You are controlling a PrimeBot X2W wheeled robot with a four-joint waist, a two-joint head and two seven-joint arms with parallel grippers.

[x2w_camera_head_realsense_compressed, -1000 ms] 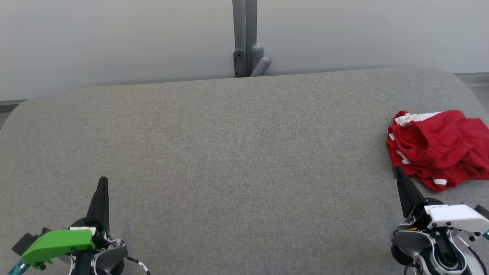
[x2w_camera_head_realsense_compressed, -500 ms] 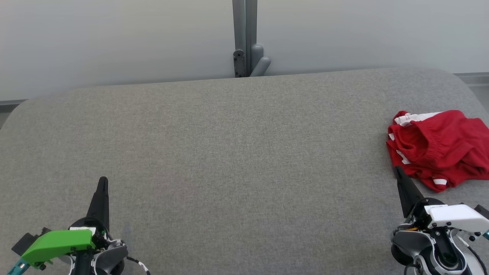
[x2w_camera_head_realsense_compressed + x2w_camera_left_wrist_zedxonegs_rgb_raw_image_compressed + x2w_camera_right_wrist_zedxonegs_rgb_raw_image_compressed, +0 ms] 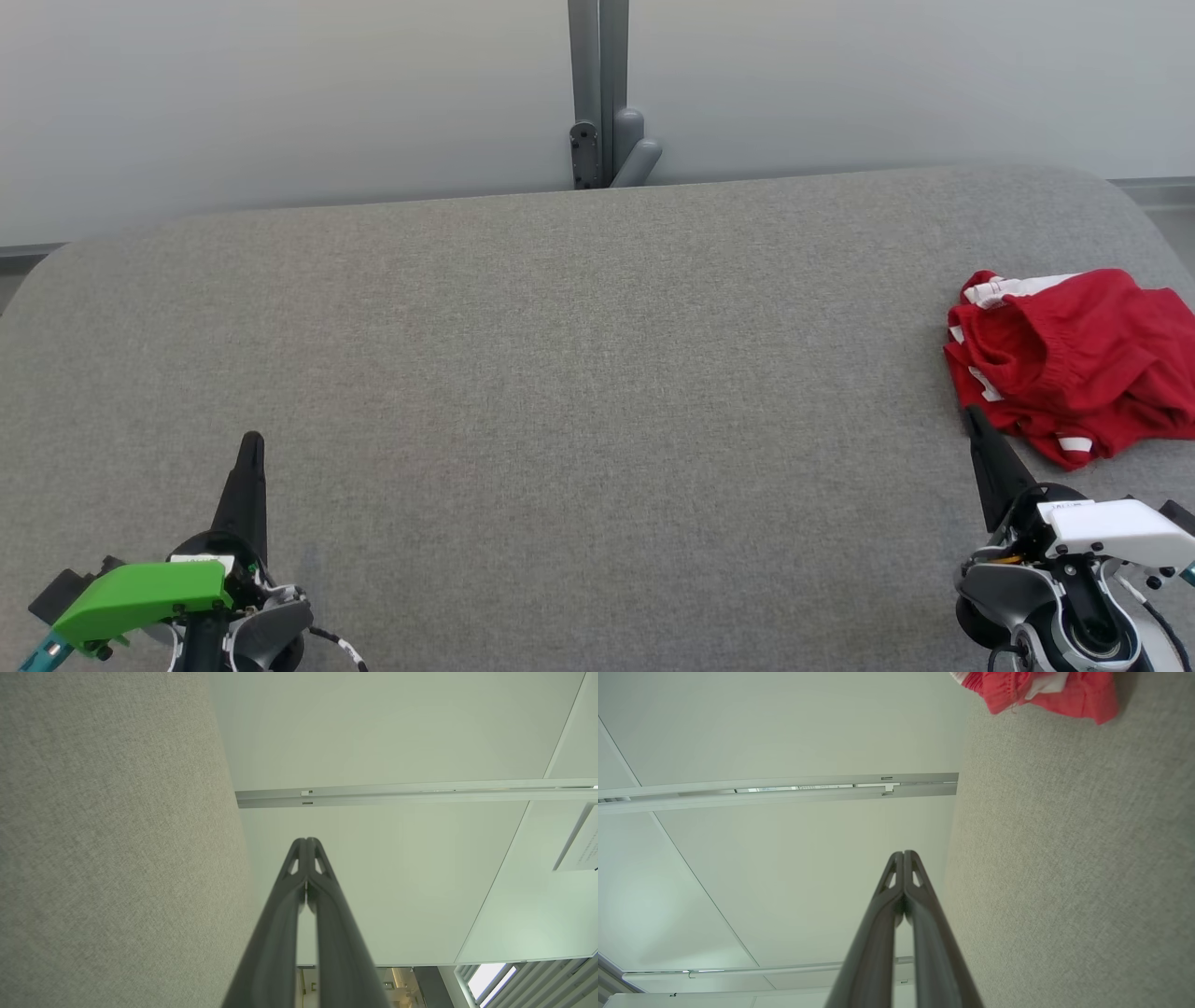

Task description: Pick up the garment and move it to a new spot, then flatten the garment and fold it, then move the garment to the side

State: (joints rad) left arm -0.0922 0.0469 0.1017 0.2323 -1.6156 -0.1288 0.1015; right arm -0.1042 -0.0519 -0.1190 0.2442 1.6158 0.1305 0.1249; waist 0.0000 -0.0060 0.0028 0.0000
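The garment [image 3: 1074,364] is red with white stripes and lies crumpled at the right edge of the grey table [image 3: 560,373]; a part of the garment [image 3: 1041,690] also appears at the top of the right wrist view. My right gripper [image 3: 973,414] is shut and empty at the lower right, its tip just short of the garment's near left edge. In the right wrist view the right gripper [image 3: 903,853] has its fingers pressed together. My left gripper [image 3: 251,439] rests shut and empty at the lower left, and the left gripper [image 3: 306,840] is likewise closed in its own view.
Behind the table's far edge stand a pale wall and a grey vertical post [image 3: 598,93]. The table's rounded corners lie at the far left and far right.
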